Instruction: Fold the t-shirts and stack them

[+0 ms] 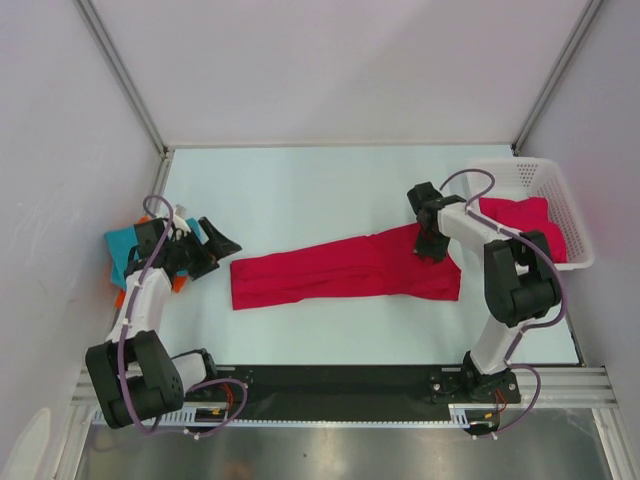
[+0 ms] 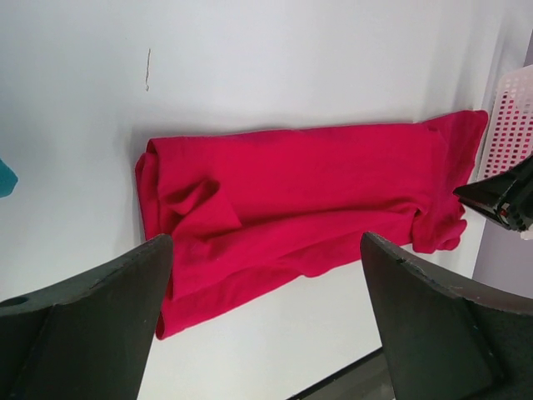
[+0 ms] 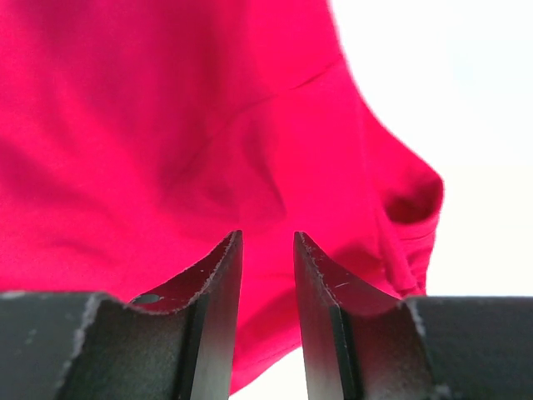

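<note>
Right gripper [image 3: 266, 242] fingers filled the bottom of the right wrist view, parted by a narrow gap with no cloth seen between them. Red shirt [image 3: 166, 125] lay just beneath, rumpled, with a puckered lump at its right edge. Left gripper [image 2: 265, 242] was spread wide and held nothing. It hovered off the shirt's left end, beside the teal shirt [image 1: 118, 245] and orange shirt [image 1: 180, 284] piled at the table's left edge.

Step in hand, as judged: a crosswise fold of the long red band.
- Take the right end low, catching every layer at the edge and not the top ply alone.
- Carry it across to the left end in a low arc so the band does not twist.
- Left gripper could pin the left end first; that end looked bunched and would likely drag.
- Smooth the lump at the right edge before folding, or it may set as a crease.

Shirt appearance: crimson, soft, matte. It was folded lengthwise into a strip running across the middle of the table [image 1: 300, 190], slightly slanted, with its right end higher in the top view. Left end doubled over with a loose flap. A second red shirt [image 1: 520, 215] sat in the white basket [image 1: 572, 215] at far right.
</note>
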